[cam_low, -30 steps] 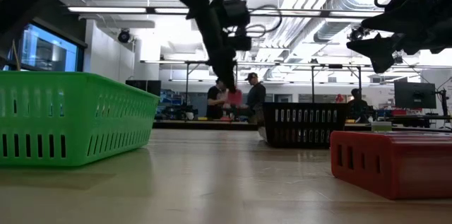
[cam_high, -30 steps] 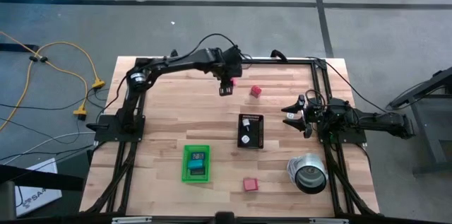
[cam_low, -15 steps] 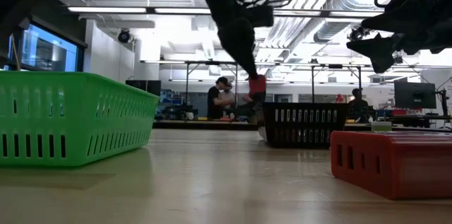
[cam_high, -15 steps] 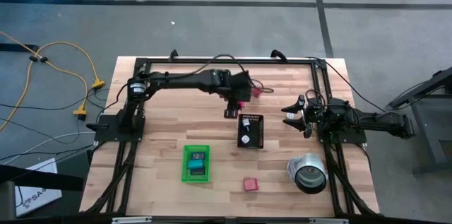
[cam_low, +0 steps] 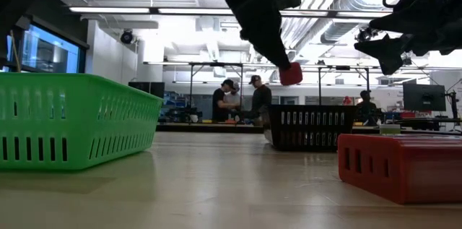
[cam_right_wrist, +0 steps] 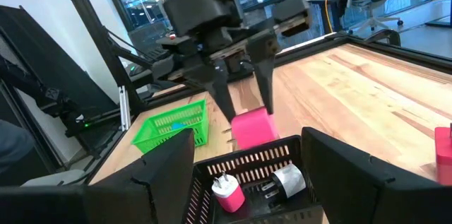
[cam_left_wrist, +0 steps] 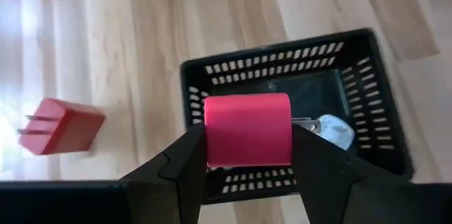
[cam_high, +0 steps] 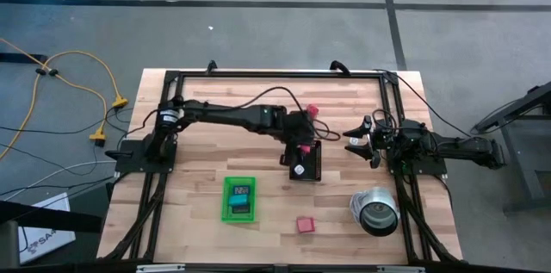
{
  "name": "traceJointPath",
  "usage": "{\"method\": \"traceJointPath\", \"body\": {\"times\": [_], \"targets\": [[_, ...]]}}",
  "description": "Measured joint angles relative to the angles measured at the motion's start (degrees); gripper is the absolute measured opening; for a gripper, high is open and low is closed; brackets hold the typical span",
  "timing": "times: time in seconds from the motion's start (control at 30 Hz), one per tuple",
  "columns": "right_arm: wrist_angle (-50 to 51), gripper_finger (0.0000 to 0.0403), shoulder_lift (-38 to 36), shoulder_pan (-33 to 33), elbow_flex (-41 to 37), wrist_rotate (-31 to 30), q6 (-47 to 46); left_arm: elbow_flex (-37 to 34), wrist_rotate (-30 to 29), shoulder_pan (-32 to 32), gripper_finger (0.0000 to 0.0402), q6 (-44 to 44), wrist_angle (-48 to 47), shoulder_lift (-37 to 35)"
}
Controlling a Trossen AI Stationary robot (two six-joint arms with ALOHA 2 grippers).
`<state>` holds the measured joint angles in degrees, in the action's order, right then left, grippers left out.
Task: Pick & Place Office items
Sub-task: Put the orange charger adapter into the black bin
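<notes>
The left tool [cam_left_wrist: 247,157] has its two fingers [cam_left_wrist: 185,164] clamped on a pink block [cam_left_wrist: 248,129], one finger on each side, so it's closed down to the width of that piece and nothing more. It's carrying it up in the air, clear off the table [cam_high: 198,148]. Right underneath the left tool sits the black slotted basket [cam_left_wrist: 385,104], and the pink block hangs just over the basket's near rim. Down inside the basket, just past the block, there's a white piece [cam_left_wrist: 335,131] with little metal prongs, and from the other arm's camera you can also see a small pink and white piece [cam_right_wrist: 227,191] lying next to it.

Off to one side of the left tool, on the bare wood, lies a red block [cam_left_wrist: 61,126] with two prongs sticking out, well apart from the basket. From overhead the same red block [cam_high: 313,110] shows just behind the left tool, by the arm's cable.

Further out from the left tool is the green tray [cam_high: 239,198] with a couple of small dark blue bits in it, and the silver can [cam_high: 375,210] lying on its side.

The right tool [cam_high: 359,140] is parked over at the table's right side, fingers spread wide, holding nothing.
</notes>
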<state>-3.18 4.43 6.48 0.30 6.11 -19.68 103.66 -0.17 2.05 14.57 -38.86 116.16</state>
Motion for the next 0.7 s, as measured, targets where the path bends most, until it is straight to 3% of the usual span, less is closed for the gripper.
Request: {"method": "traceJointPath", "body": {"times": [0.7], "targets": [[0.0, 0.0248, 0.0, 0.0, 0.0, 0.0, 0.0, 0.0, 5.4, -0.1, 0.0168, -3.9, 9.9, 7.6]]}}
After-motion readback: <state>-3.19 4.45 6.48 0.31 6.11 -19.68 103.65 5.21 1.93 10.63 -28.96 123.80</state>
